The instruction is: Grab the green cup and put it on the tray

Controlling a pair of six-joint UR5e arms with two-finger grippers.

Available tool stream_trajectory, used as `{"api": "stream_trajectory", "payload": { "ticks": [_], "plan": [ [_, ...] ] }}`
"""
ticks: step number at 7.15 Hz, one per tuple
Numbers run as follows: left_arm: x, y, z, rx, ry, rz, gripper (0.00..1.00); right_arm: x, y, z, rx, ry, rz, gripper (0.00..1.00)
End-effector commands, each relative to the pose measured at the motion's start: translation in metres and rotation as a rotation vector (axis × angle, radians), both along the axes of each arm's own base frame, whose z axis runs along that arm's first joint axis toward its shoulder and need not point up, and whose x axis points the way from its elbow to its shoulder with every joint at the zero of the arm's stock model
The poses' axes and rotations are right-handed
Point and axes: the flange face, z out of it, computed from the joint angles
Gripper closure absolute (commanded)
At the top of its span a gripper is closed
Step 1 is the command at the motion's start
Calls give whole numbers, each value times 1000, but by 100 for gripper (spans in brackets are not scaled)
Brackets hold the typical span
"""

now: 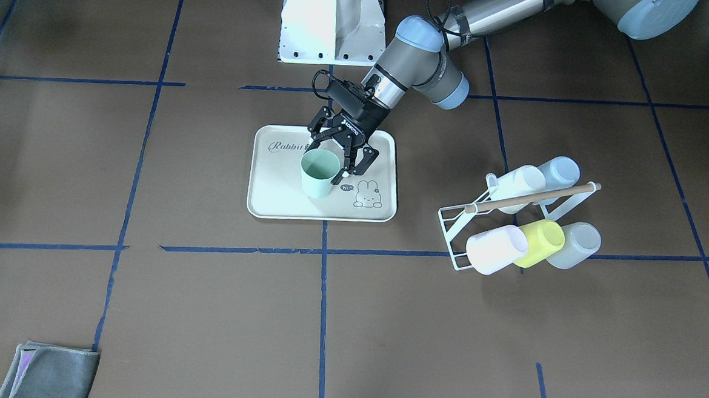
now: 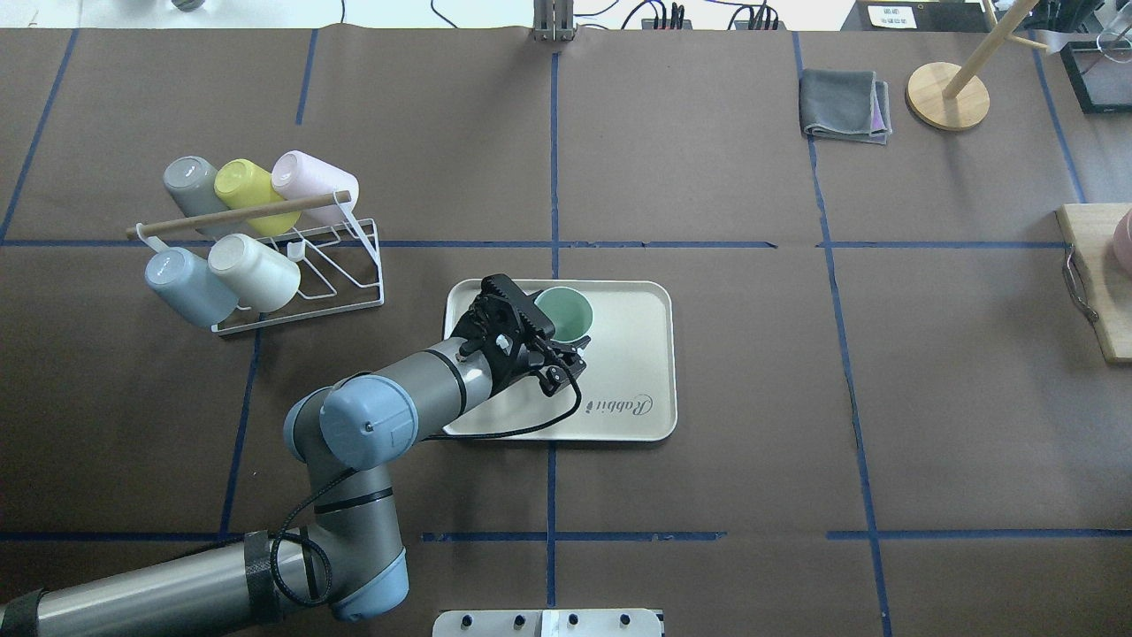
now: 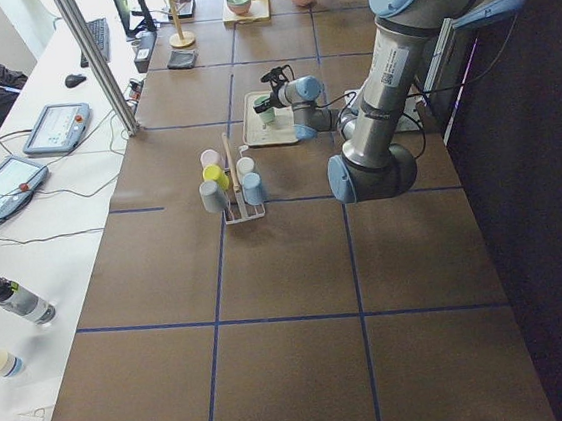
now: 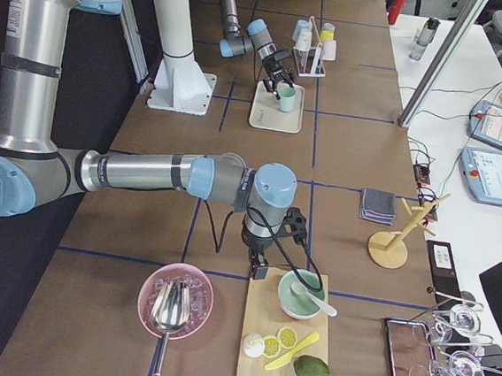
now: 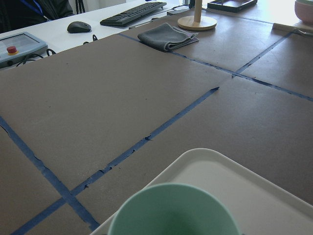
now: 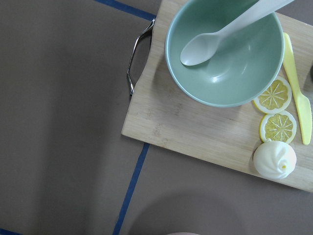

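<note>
Front-facing: green cup (image 1: pixel 319 178) upright on cream Rabbit tray (image 1: pixel 277 186), near middle, beside bunny drawing (image 1: pixel 367 193); left gripper (image 1: pixel 331 163) low at cup, jaws spread wide, straddling rim

Overhead: cup in tray's far half; left arm (image 2: pixel 424 380) reaches in from near left; loaded wire cup rack (image 2: pixel 309 203) well apart on left

Exterior right: right gripper (image 4: pixel 259 273) above wooden board (image 4: pixel 260 320) edge, beside green bowl (image 4: pixel 298 296); jaws spread wide

Left wrist: cup rim at bottom edge, tray rim curving behind
</note>
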Motion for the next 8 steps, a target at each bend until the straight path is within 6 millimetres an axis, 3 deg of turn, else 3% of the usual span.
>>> {"api": "stream_trajectory", "payload": {
  "ticks": [1, 2, 4, 7, 8],
  "plan": [
    [-2, 0, -4, 4, 6, -1, 0, 0, 0, 0, 0, -2, 0, 0],
    [-8, -3, -13, 11, 24, -7, 0, 0, -1, -1, 2, -2, 0, 0],
    [-41, -11, -43, 30, 66, 34, 0, 0, -2, -2, 6, 0, 0, 0],
    [-100, -22, -59, -67, -123, 100, 0, -1, -4, -4, 9, -14, 1, 0],
    [-136, -40, -66, -148, -223, 151, 1, -1, -4, -5, 11, -14, 1, 0]
  ]
}}
